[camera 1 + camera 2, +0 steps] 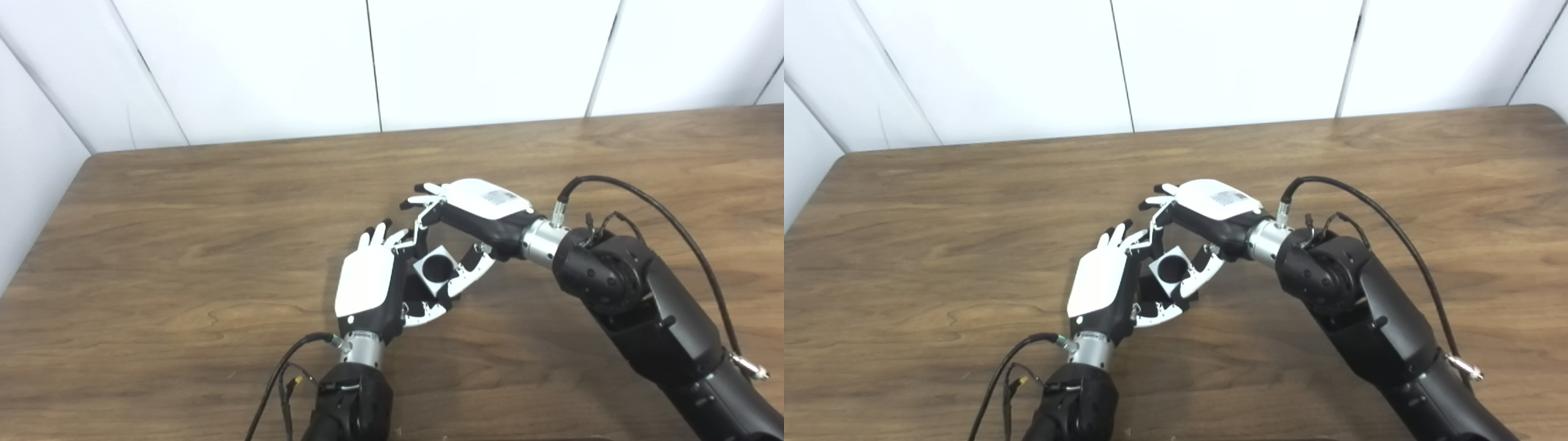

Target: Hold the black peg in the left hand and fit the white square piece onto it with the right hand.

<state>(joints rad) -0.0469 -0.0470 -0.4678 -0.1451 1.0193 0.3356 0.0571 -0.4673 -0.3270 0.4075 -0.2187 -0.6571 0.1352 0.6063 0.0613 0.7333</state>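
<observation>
We see both hands meeting low over the middle of the table [184,245], well back from its front edge. Our left hand [367,282] stands with its white back turned to the camera, fingers [381,234] pointing up and away, thumb curled under toward the right. Its palm side is hidden, so we cannot tell whether it grips anything; something dark sits against its inner side, just below the square, but we cannot make out if that is the peg.

Our right hand [471,214] reaches in from the right, its white back facing up. It is closed in a pinch on the square [436,269]: the fingers arch down over the piece's far side and the thumb [468,272] presses its near right edge. The square is tilted, one corner pointing down, its flat face turned up toward us, and a round dark hole shows in its middle. It sits just right of the left hand's palm, touching or nearly touching that hand's fingers, and directly under the right hand's fingertips.

A black cable [643,208] loops over the right wrist, and another trails off the left forearm.
</observation>
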